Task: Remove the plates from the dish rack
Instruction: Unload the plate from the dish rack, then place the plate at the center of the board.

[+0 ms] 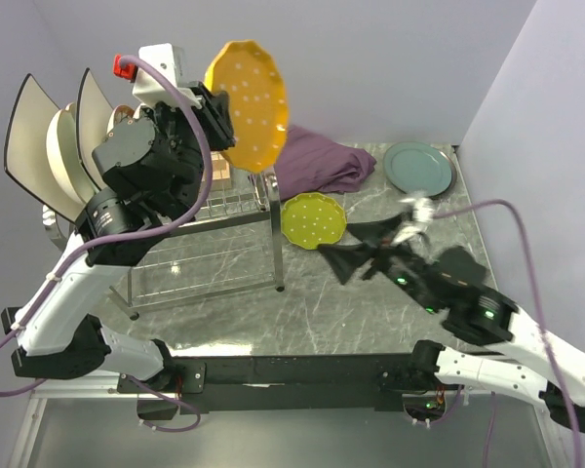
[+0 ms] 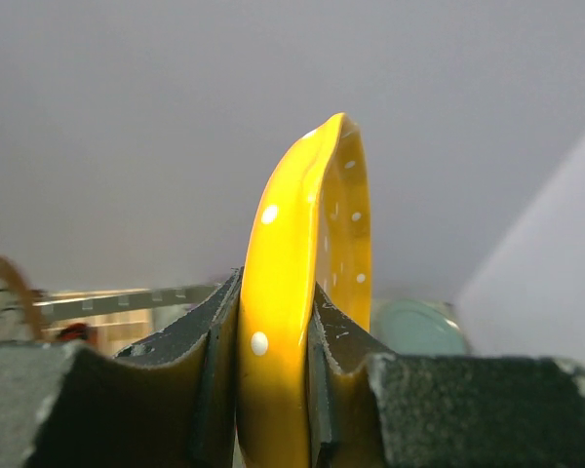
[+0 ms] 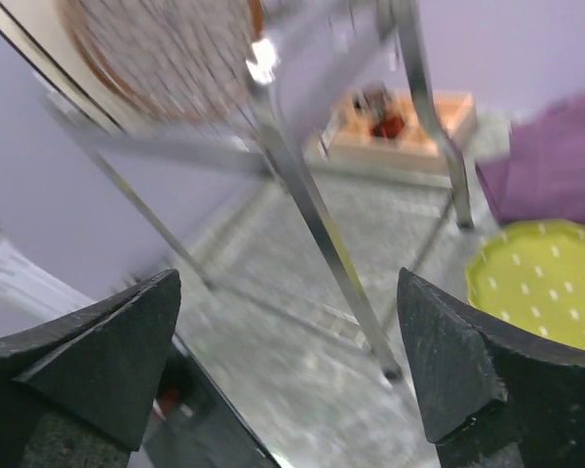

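Top cam overhead, wrist cams close; top/R share lime plate (image 1: 314, 219).

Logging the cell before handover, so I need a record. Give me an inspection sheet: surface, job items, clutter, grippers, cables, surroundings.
Surface: grey marbled table, no spills seen.
Job's things: orange dotted plate held aloft by the left arm; white square plates and a cream plate standing in the dish rack; lime plate and teal plate lying flat on the table.
Clutter: purple cloth bunched beyond the lime plate; wooden box beyond the rack's legs.
Grippers: left gripper shut on the orange dotted plate's edge; right gripper open, holding nothing.
Cables: left cable loops over the left arm; right cable trails from the right arm.
Surroundings: plain pale walls; nothing else seen.
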Motion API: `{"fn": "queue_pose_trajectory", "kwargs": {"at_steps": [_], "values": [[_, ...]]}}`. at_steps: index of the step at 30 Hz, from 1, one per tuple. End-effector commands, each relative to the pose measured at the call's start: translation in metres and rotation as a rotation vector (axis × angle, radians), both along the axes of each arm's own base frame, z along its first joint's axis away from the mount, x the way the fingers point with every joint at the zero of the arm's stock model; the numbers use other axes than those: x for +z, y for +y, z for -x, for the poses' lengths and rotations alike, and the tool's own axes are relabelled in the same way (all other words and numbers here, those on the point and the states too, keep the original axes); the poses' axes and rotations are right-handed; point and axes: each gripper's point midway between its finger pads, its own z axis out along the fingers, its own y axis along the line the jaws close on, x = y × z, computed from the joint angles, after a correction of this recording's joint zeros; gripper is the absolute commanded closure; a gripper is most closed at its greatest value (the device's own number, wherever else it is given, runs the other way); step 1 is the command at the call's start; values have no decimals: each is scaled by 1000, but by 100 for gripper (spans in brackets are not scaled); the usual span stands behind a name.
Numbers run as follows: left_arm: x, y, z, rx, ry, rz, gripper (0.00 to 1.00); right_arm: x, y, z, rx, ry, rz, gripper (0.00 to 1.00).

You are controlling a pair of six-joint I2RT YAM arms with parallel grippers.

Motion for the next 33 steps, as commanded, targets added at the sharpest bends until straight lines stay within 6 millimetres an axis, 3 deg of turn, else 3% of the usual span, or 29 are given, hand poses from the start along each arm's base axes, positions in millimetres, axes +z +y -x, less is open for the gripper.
{"fn": "queue_pose_trajectory", "kwargs": {"at_steps": [1,7,11,15,20,24,28,33], "values": [[60,-15,42,-318,-147,300,99,56,-21,13,2,-37,-185,0],[56,-54,71,-599,-155,348,99,111,-40,15,-33,-60,-378,0],[47,-64,86,-708,-148,377,99,123,-58,3,-139,-16,-488,2],[40,-73,100,-798,-148,392,99,130,-54,3,-124,-47,-535,8],[27,-80,111,-876,-135,406,99,125,-50,-3,-144,-15,-544,14],[23,-81,115,-901,-142,419,99,106,-54,-15,-216,23,-545,18],[14,-84,109,-879,-125,408,99,96,-56,-23,-276,27,-502,17],[9,-82,100,-828,-123,382,99,87,-76,-34,-400,7,-438,13]]}}
